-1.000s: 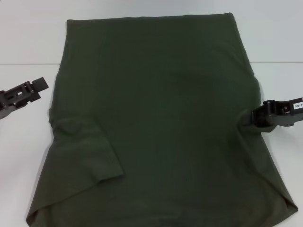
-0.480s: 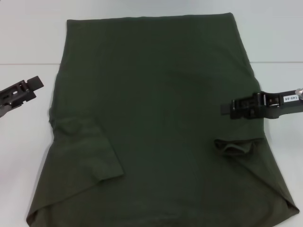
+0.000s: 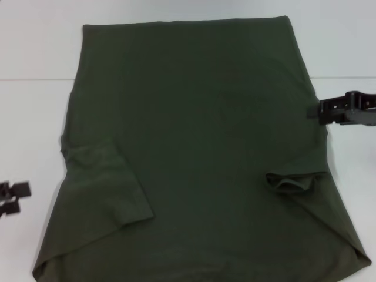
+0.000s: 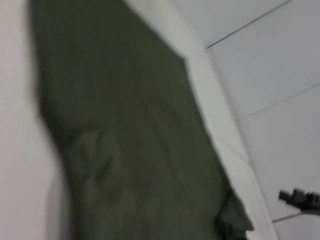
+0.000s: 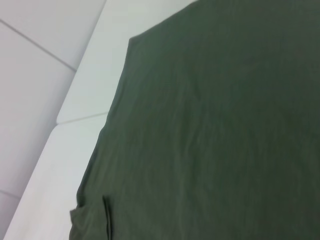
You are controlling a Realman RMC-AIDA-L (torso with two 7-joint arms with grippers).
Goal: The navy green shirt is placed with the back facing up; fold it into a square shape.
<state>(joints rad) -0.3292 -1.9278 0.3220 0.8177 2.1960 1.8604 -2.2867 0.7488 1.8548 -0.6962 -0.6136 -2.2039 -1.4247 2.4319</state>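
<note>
The navy green shirt [image 3: 200,135] lies flat on the white table, plain back up, and fills most of the head view. Its left sleeve [image 3: 108,188] is folded inward onto the body. The right sleeve [image 3: 291,182] lies folded inward in a small crumpled flap. My right gripper [image 3: 314,110] hovers at the shirt's right edge, above the flap, and holds nothing. My left gripper [image 3: 16,198] is off the cloth by the near left side, open and empty. The left wrist view shows the shirt [image 4: 130,140] with the right gripper [image 4: 300,197] far off. The right wrist view shows the shirt [image 5: 215,125].
The white table [image 3: 35,117] shows bare strips left, right and behind the shirt, with a seam line [image 3: 35,79] running across it. The shirt's hem runs close to the top of the head view.
The right gripper has drawn back to the right, off the shirt body to its edge, leaving the right sleeve folded inward. The left gripper has moved nearer, down the left side.
</note>
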